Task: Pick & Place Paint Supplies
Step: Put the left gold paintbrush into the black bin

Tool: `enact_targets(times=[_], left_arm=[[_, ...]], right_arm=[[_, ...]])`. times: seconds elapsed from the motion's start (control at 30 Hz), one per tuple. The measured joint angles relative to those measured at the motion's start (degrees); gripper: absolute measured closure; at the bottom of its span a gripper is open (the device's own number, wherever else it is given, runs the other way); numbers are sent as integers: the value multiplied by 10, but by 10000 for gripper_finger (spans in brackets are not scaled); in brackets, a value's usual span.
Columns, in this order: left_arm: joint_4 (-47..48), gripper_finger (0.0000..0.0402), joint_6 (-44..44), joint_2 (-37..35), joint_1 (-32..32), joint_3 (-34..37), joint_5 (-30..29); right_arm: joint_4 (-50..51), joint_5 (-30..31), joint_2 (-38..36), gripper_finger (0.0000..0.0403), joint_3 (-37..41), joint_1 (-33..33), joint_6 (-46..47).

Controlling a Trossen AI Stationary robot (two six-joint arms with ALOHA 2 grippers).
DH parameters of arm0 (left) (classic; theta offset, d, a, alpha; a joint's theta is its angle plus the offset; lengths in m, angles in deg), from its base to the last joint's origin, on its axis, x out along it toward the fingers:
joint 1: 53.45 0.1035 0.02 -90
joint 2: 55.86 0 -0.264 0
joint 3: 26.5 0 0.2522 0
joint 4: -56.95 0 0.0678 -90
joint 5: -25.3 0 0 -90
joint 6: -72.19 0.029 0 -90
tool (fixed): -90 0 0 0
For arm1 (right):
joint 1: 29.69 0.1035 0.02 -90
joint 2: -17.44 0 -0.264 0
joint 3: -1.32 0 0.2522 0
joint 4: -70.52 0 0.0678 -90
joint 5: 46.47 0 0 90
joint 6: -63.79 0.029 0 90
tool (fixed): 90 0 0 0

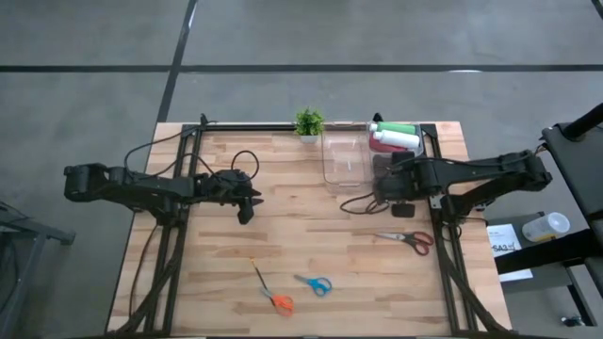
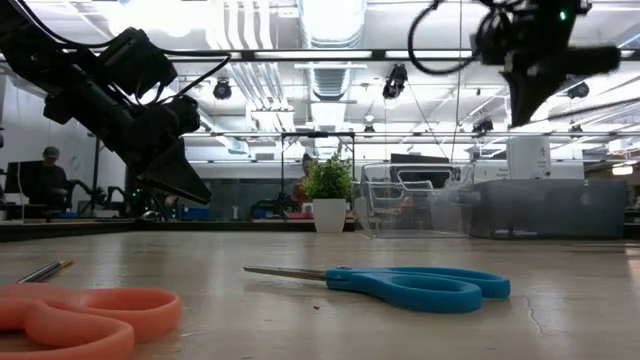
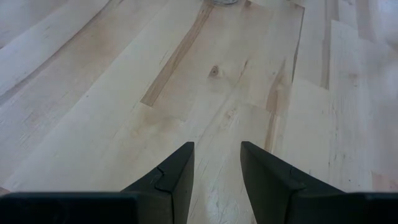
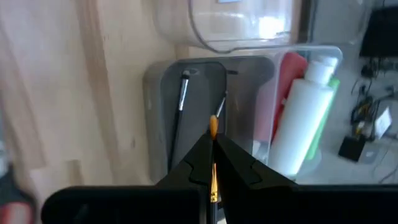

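Right gripper clenched on 1 thin brush, apparently orange-tipped, over grey bin. Left gripper parted, empty, at 9 o'clock.

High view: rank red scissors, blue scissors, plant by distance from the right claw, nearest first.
From the right claw:
1. Red scissors, on the right side of the table.
2. Plant, at the far edge.
3. Blue scissors, near the front edge.

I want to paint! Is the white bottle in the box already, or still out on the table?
In the box. The white bottle lies inside the grey box, beside a red bottle.
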Motion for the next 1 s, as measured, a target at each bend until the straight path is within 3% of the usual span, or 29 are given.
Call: enact_targets(times=[0.2, 0.53, 0.83, 1.0], left_arm=[[0, 263, 0, 0, 0, 0, 0], [0, 263, 0, 0, 0, 0, 0], [0, 263, 0, 0, 0, 0, 0], [0, 263, 0, 0, 0, 0, 0]], right_arm=[[-102, 0, -30, 394, 77, -57, -103], [-251, -19, -30, 394, 130, -152, -214], [-315, -75, -30, 394, 164, -203, -255], [-352, -77, -30, 394, 187, -222, -261]])
